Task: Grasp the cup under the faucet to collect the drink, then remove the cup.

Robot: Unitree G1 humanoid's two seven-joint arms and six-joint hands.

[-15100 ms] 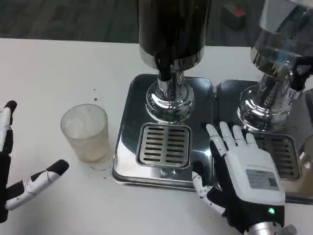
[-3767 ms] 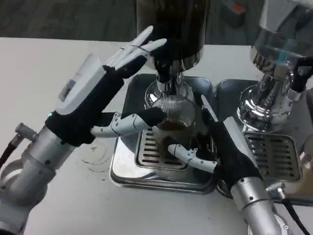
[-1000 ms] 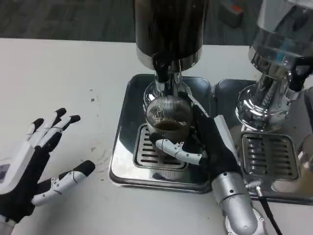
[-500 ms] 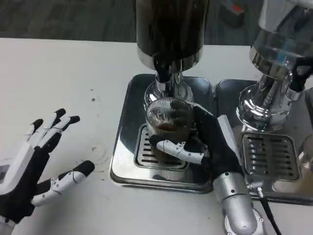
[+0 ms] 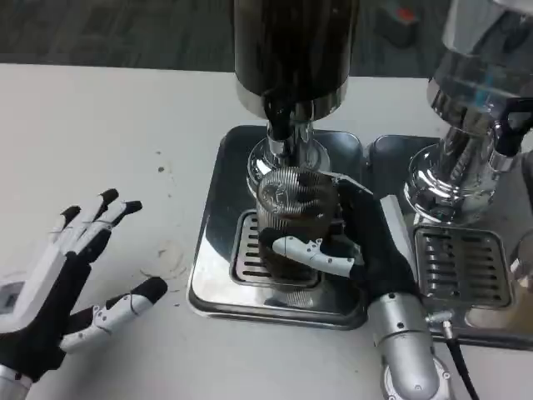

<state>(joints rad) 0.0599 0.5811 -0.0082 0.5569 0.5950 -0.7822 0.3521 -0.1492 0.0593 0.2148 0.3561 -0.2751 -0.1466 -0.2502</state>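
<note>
We see our right hand (image 5: 366, 246) wrapped around the ribbed cup (image 5: 296, 218), which holds dark drink and stands on the slotted grate (image 5: 250, 250) of the steel drip tray (image 5: 218, 208), just below the faucet (image 5: 281, 127) of the dark dispenser (image 5: 293, 50). Our left hand (image 5: 62, 287) hovers over the white table (image 5: 100, 133) well to the left, fingers spread and holding nothing. A second, clear dispenser (image 5: 483, 92) stands to the right on its own tray.

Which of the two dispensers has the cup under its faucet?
The dark dispenser on the left tray: the cup stands on its grate, held by the right hand. The clear dispenser has a bare grate.
</note>
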